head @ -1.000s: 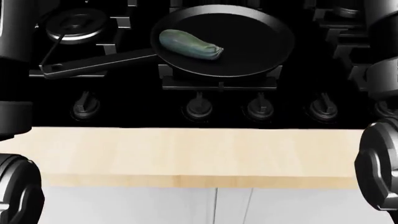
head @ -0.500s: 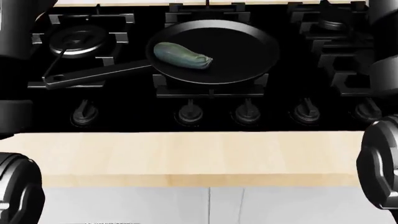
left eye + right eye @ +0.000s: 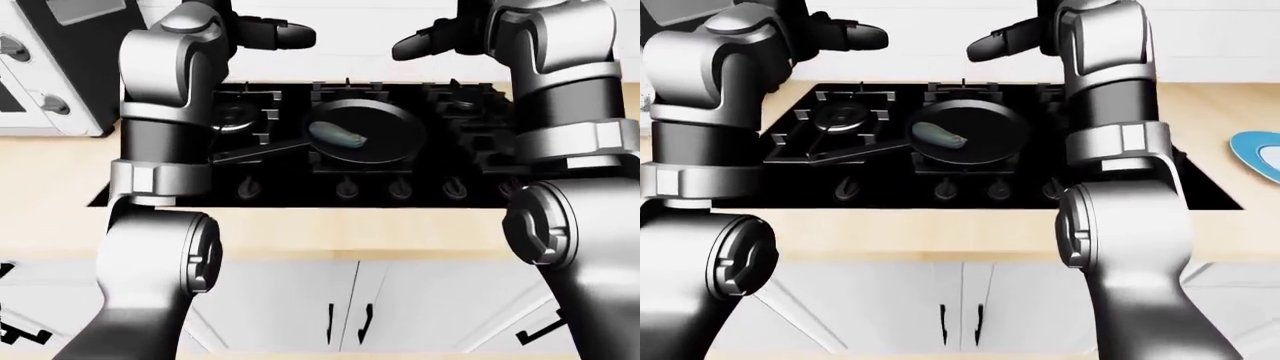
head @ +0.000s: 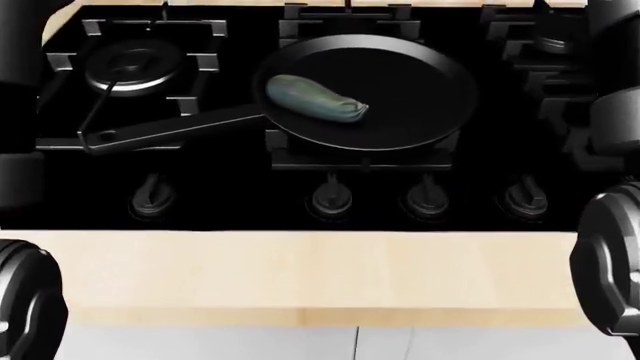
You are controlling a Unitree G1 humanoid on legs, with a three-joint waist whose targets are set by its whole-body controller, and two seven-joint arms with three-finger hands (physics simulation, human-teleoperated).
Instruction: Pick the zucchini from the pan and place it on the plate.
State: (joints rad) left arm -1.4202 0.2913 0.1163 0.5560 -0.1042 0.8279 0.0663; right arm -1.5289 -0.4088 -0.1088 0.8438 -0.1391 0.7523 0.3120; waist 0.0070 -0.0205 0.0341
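Note:
A green zucchini (image 4: 315,99) lies in the left half of a black pan (image 4: 400,94) on the stove's middle burner. The pan's long handle (image 4: 170,129) points to the left of the head view. Both hands hang high above the stove, apart from the pan: my left hand (image 3: 285,34) and my right hand (image 3: 420,43), each with fingers out and holding nothing. In the right-eye view a blue-rimmed plate (image 3: 1255,154) rests on the counter at the far right edge.
The black stove (image 4: 230,187) has a row of knobs (image 4: 332,199) below the pan and a bare burner (image 4: 130,64) at the left. A wooden counter (image 4: 300,270) runs along its near edge, with white cabinet doors (image 3: 345,300) beneath. A white appliance (image 3: 50,67) stands top left.
The whole head view has shifted, so the camera moved: stove and pan now sit lower and slightly right in the picture. The zucchini keeps its place in the pan.

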